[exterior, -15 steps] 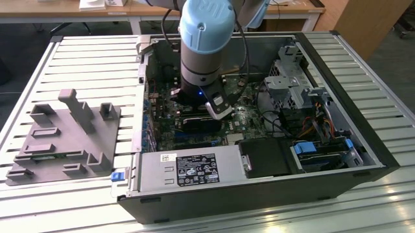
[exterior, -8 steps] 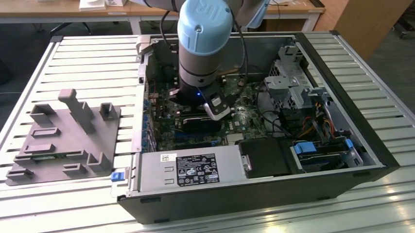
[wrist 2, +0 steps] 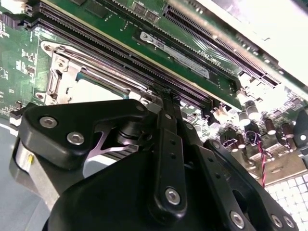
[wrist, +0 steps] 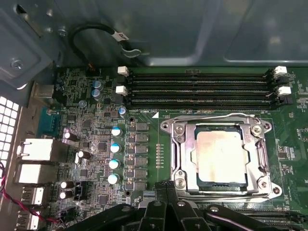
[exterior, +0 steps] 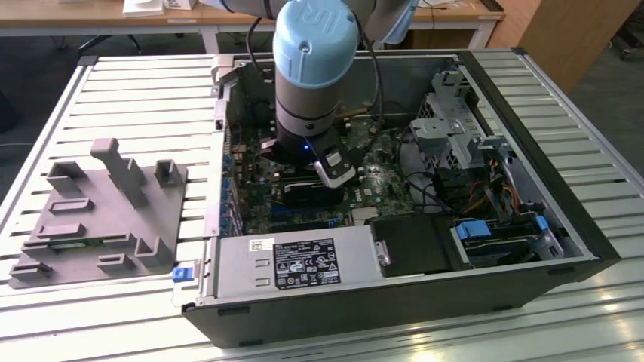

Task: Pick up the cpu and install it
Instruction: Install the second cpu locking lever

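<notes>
The cpu [wrist: 221,156], a flat square chip with a shiny silver top, lies inside the metal-framed socket [wrist: 179,144] of the green motherboard [wrist: 91,144]. A pale part of the cpu [wrist 2: 96,90] also appears in the second wrist view, just beyond the black fingers. My gripper [wrist: 166,186] hovers low over the board beside the socket's edge, shut, with nothing between its fingers [wrist 2: 166,103]. In the exterior view the arm reaches down into the open computer case, and the gripper [exterior: 317,181] is over the middle of the board.
Memory slots [wrist: 197,86] run along the far side of the socket. The case [exterior: 523,151] holds a power supply [exterior: 292,260], a drive cage [exterior: 453,128] and loose cables [exterior: 433,196]. A large grey plastic block with posts [exterior: 101,219] stands on the slatted table at the exterior view's left.
</notes>
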